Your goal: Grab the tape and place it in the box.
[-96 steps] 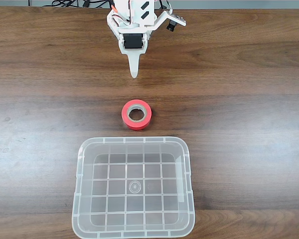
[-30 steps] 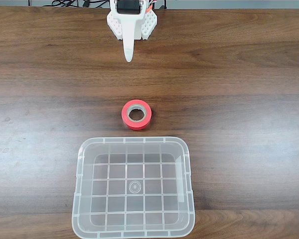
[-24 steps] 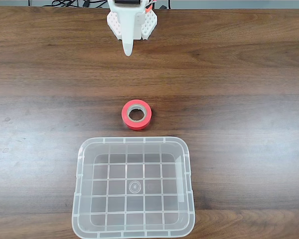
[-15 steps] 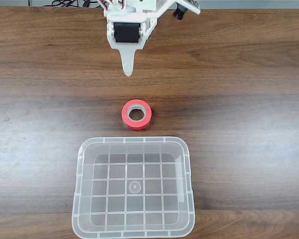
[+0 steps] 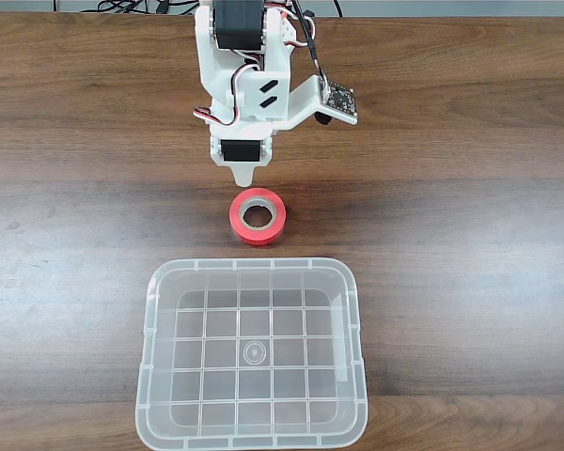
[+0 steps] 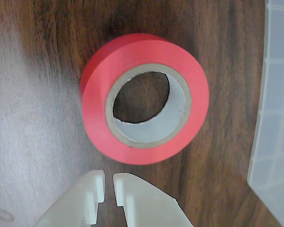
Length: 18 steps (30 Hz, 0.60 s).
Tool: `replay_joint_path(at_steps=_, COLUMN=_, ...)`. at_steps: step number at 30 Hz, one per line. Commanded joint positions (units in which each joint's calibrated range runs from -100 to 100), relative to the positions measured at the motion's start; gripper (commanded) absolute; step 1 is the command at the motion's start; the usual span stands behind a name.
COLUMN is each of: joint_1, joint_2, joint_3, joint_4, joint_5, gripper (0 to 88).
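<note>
Advanced since half a second ago: gripper [image 5: 243, 178], now just behind the tape [image 5: 258, 216], fingertips nearly closed, clasping nothing. Tape flat on bare wooden table [image 5: 451, 235], just before the box [image 5: 252, 355] rim. Surroundings open.

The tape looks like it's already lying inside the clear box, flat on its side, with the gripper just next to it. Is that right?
Not quite. The tape lies flat on the wooden table, outside the box, as the fixed view shows. The gripper is indeed just beside it.
</note>
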Motion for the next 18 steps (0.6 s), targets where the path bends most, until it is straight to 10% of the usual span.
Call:
replay_joint_path(at_steps=1, joint_1=-0.31, joint_2=-0.40, joint_3=2.63, joint_4=-6.24, joint_5=0.18, gripper=2.1)
replay_joint_path(at_steps=18, joint_1=-2.07, joint_2=-0.40, joint_3=4.82, joint_4=-5.64, joint_5=1.87, gripper=21.3)
